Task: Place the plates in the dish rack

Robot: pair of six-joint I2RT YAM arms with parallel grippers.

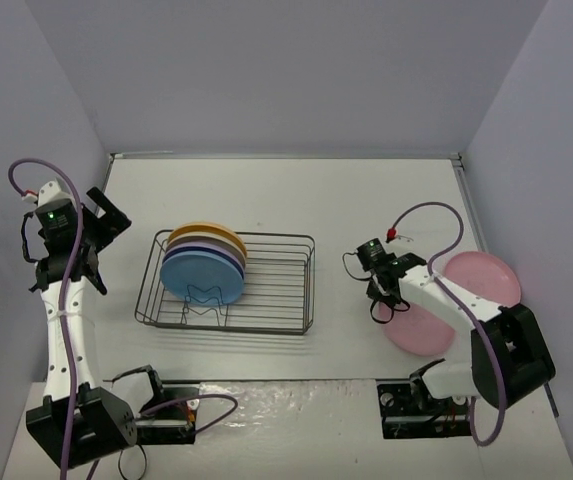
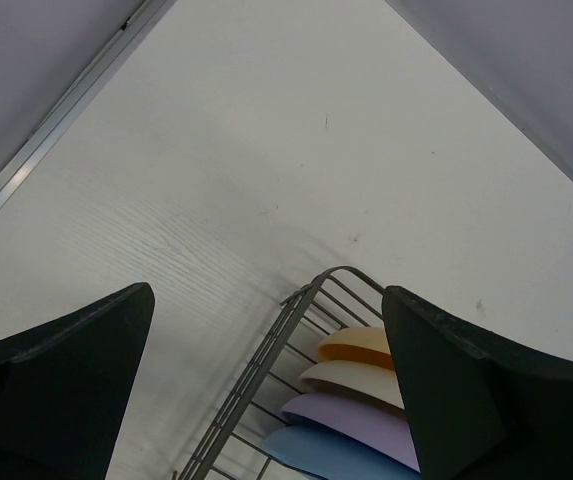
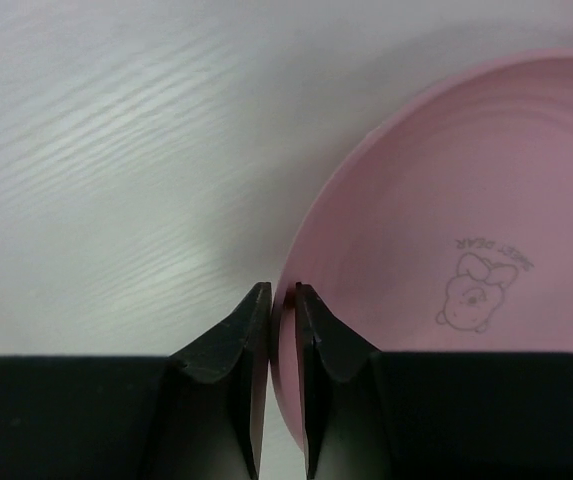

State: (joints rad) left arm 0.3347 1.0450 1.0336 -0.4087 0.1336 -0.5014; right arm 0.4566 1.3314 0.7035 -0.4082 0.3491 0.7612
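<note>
On the white worktop (image 1: 266, 190), open toward its far edge, a rectangular dark wire dish rack (image 1: 281, 295) holds four upright round plastic plates (image 1: 201, 272) left of centre; at the right edge the right gripper (image 3: 283, 292) pinches the rim of a round pink plastic plate (image 3: 446, 180), its printed lettering illegible; the left gripper (image 2: 268, 295) gapes wide.

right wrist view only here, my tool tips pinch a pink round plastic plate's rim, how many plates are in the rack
Observer: Four round plastic plates stand upright in the dark wire dish rack: yellow-orange, cream, purple, blue.
Operator: any more left on the table
Observer: One. A second pink round plastic plate lies flat to the right of, and farther back than, the held pink plate at your right tool.
</note>
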